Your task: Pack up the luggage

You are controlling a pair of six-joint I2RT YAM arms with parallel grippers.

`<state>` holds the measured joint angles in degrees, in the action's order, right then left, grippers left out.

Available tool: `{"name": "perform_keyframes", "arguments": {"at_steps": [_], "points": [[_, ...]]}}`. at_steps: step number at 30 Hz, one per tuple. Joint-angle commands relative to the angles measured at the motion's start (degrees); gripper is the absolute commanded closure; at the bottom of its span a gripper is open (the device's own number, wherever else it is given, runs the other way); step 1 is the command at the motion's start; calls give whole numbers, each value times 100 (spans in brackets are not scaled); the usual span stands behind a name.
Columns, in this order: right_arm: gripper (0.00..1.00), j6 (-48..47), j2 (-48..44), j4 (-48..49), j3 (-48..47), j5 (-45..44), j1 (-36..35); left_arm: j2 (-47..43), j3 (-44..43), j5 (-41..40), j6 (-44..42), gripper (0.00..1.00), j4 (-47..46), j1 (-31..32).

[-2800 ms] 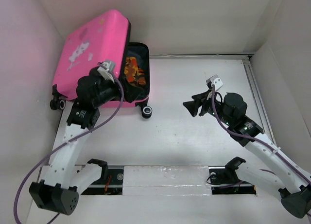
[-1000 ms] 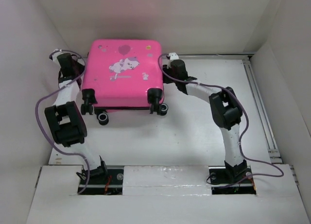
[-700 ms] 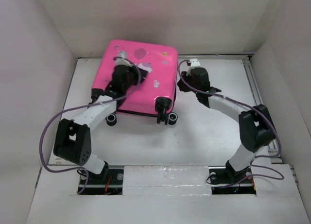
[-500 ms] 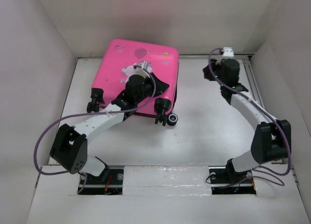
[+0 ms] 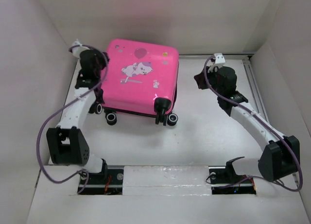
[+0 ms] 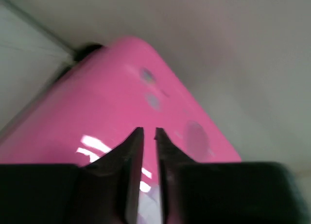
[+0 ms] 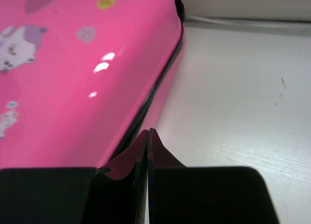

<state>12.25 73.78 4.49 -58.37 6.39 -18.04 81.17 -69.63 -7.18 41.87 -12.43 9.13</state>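
White counter [image 5: 204,131], near to far. Both bases sit at the near edge. The left arm [image 5: 73,110] runs up the left side and the right arm [image 5: 248,119] up the right, both stretched into the far half. Next out are the wheels [image 5: 168,118] of the luggage [image 5: 141,80]. They face near, so I read its long axis as roughly near-far, slightly skewed, with the wheel end toward the bases. The luggage lies flat on the counter, far and left of centre, printed pink shell up and lid down on the body. A black zipper seam [image 7: 156,90] runs along its right edge; can't tell if it's zipped. Right jaws: pressed together, holding nothing, over the counter to the right of the luggage and apart from it, pointing along that right-hand seam. Left jaws: at the luggage's far-left corner, aimed right and far across the pink shell. They are almost pressed together with a thin slit between, nothing in it. So the luggage lies right of the left jaws and left of the right jaws, and the left arm is nearer, practically on it. My read: the lid is down, so packing looks close to done, though the inside isn't visible. Any closing move turns on that seam, and the right jaws have the open line to it. The far wall [image 5: 204,20] is just behind the luggage, so there's little room there.
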Motion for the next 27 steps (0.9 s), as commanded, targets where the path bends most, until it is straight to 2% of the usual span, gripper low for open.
{"name": "perform_keyframes", "arguments": {"at_steps": [1, 3, 4, 6, 10, 12, 14, 18, 23, 25, 27], "points": [[96, 111, 233, 166, 142, -226, 46, 722, -603, 23, 225, 92, 658, -1233], [96, 111, 382, 166, 142, -226, -14, 1066, -929, 24, 24, 100, 1073, -1614], [96, 111, 548, 218, 142, -392, -67, 1320, -1034, 206, -107, 100, 1267, -1824], [96, 33, 777, 219, -25, -455, -68, 1515, -1036, 270, -196, 100, 1409, -1827], [95, 32, 1541, 219, -613, -341, -68, 1727, -378, 1059, 40, 100, 1121, -1827], [95, 32, 2033, 271, -1007, -166, -68, 1614, 464, 1567, 330, 100, 387, -1827], [93, 32, 2611, 359, -1316, -103, -68, 1490, 966, 1623, 383, 100, 171, -1625], [93, 32, 3657, 359, -2247, 431, -68, 1095, 1423, 1386, 305, 100, 118, -940], [93, 24, 4302, 509, -3151, 1442, 73, 471, 2163, 1333, 366, 100, -243, 149], [91, -221, 4574, 194, -3548, 1811, 126, 365, 2417, 1333, 427, 100, -243, 527], [90, -372, 4575, -115, -3770, 1936, 126, 102, 2637, 1105, 506, 100, -374, 1177]]}}
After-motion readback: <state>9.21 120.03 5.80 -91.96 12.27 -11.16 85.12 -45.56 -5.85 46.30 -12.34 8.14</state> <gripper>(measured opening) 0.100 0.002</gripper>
